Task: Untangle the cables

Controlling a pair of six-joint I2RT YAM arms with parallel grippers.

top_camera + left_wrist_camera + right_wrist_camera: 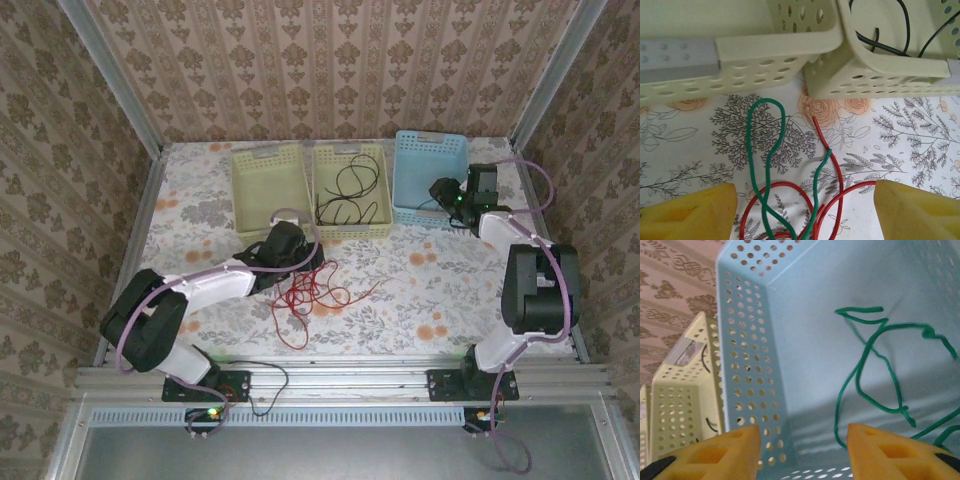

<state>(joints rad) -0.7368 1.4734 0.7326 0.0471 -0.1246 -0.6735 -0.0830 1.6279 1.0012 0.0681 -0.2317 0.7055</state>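
Observation:
Red cables (305, 295) lie in a tangled heap on the flowered table, just in front of my left gripper (300, 265). In the left wrist view a green cable (749, 152) loops over and through the red cable (839, 177). My left gripper (805, 220) stands open astride them, its yellow fingers wide apart and touching neither. My right gripper (440, 192) hangs over the blue basket (430, 137). It is open (805, 455), and a green cable (858, 375) lies loose on the basket floor beyond it. A black cable (350, 190) lies in the middle basket.
Two yellow-green baskets stand at the back, the left one (262, 185) and the middle one (350, 152), close ahead of my left gripper. The blue basket's perforated wall (750, 350) rises left of my right gripper. Wallpapered walls close in the table.

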